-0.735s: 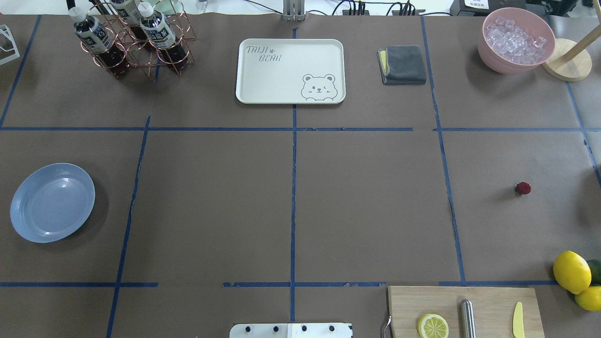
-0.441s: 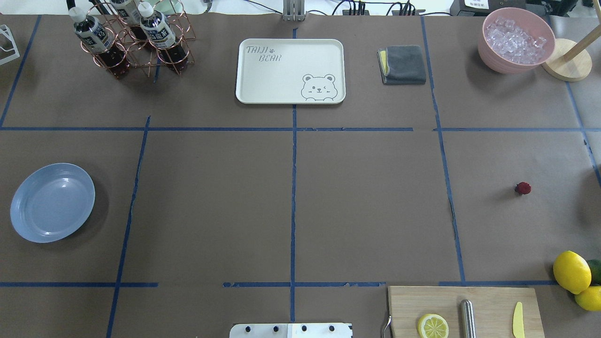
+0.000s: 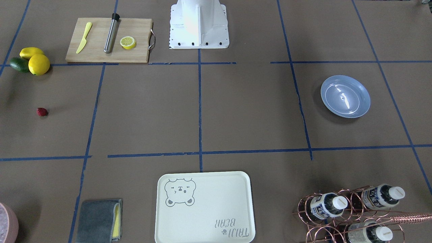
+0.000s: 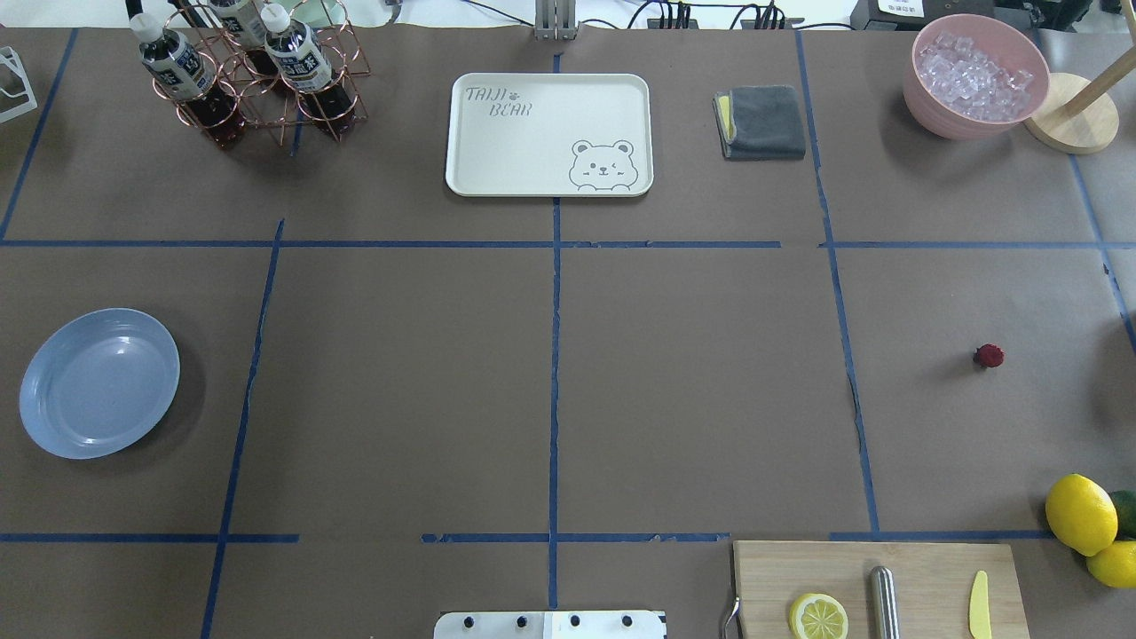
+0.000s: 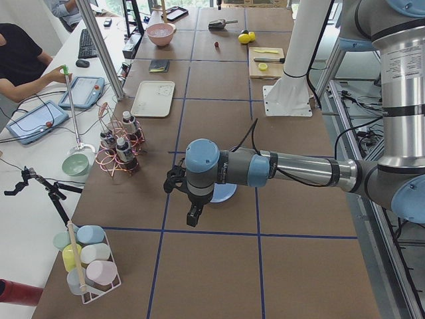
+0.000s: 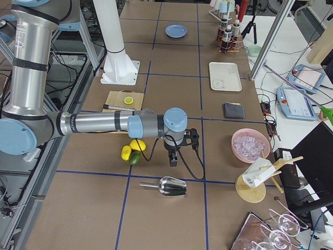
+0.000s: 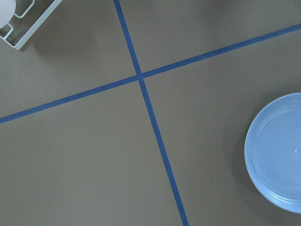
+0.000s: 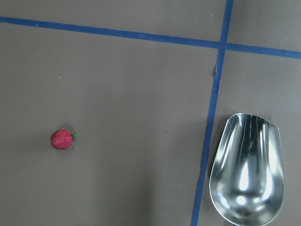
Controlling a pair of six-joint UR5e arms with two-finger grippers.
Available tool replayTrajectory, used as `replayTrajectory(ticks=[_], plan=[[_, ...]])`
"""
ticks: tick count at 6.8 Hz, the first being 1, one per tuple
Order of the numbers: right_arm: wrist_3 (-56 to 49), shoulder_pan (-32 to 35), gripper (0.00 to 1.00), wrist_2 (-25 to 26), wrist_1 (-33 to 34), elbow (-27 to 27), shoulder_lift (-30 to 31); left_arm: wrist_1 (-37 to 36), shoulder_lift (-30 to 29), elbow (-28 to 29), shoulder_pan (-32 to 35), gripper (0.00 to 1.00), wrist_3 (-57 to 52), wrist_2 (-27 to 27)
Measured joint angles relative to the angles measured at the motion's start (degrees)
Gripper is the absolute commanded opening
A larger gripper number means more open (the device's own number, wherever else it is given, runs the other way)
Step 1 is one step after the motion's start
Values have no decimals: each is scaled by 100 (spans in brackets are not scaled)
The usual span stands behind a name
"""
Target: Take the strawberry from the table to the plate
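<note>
The small dark-red strawberry [image 4: 988,356] [image 3: 42,111] [image 8: 62,139] lies alone on the brown table [image 4: 692,390] at its right side. The light-blue plate [image 4: 99,382] [image 3: 345,96] [image 7: 277,155] sits at the far left with nothing on it. My right gripper [image 6: 173,159] shows only in the exterior right view, pointing down above the table near the lemons; I cannot tell its state. My left gripper [image 5: 193,219] shows only in the exterior left view, hanging beside the plate [image 5: 224,195]; I cannot tell its state either.
A cutting board [image 4: 879,586] carries a lemon half, a metal rod and a yellow knife. Lemons [image 4: 1080,513] and an avocado lie right of it. A metal scoop [image 8: 247,169] lies near the strawberry. Bear tray [image 4: 548,133], grey cloth [image 4: 761,122], ice bowl [image 4: 974,75] and bottle rack [image 4: 253,71] line the far side.
</note>
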State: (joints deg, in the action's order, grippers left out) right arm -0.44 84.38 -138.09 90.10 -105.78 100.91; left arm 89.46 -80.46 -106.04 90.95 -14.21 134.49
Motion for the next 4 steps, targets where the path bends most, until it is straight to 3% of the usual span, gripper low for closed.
replayTrajectory(ticks=[4], plan=[[-4,-7,100,1,-238,-64,21,-18,96,-1,-43,100,2,66]])
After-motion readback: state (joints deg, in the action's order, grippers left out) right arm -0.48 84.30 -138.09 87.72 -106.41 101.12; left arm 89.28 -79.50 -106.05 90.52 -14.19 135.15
